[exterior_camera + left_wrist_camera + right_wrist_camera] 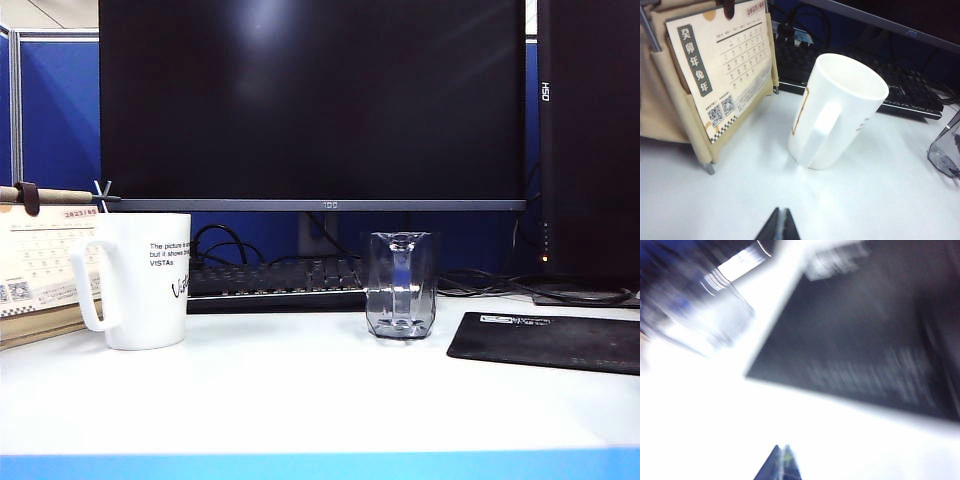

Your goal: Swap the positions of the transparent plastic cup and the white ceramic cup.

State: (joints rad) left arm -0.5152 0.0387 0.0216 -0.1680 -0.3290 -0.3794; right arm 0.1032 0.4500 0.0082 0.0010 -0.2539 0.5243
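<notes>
The white table [320, 390] is carrying everything here. The white ceramic cup [145, 280] is standing upright on its left side, handle turned left, just beside a desk calendar [40, 265] propped at the edge. The transparent plastic cup [400, 285] is sitting upright near the middle, well apart from the mug. A black keyboard [275, 285] is lying behind them, and a black mouse pad [550, 342] is lying flat on the right.

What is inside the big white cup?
Nothing shows inside the white ceramic cup: the left wrist view looks into its mouth and sees only bare white wall. Its very bottom is hidden by the rim. The shut left pincer is apart from it, over the table.
</notes>
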